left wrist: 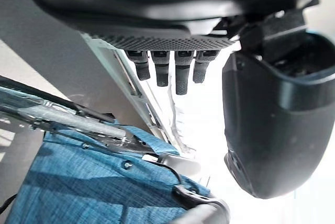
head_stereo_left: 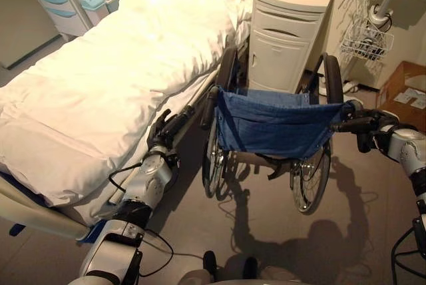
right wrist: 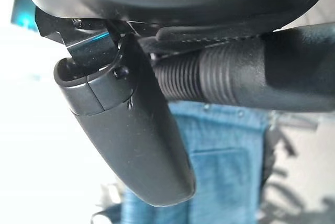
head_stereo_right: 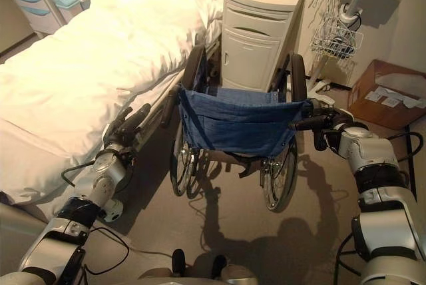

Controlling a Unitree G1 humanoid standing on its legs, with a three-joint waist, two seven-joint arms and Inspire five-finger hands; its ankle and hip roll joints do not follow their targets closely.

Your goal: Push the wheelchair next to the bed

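Right wrist view shows my right hand (right wrist: 131, 135) curled round the ribbed push handle (right wrist: 230, 80). My left hand (head_stereo_left: 166, 128) hangs relaxed, clear of its handle. The wheelchair (head_stereo_left: 273, 125) already stands beside the bed (head_stereo_left: 100, 85); I'd push gently and straight, wheels off the frame.

wheelchair (head_stereo_right: 233, 125) beside bed (head_stereo_right: 86, 65), right hand (head_stereo_right: 333, 128) gripping handle

no readable text, labels, numbers or signs on anything in view
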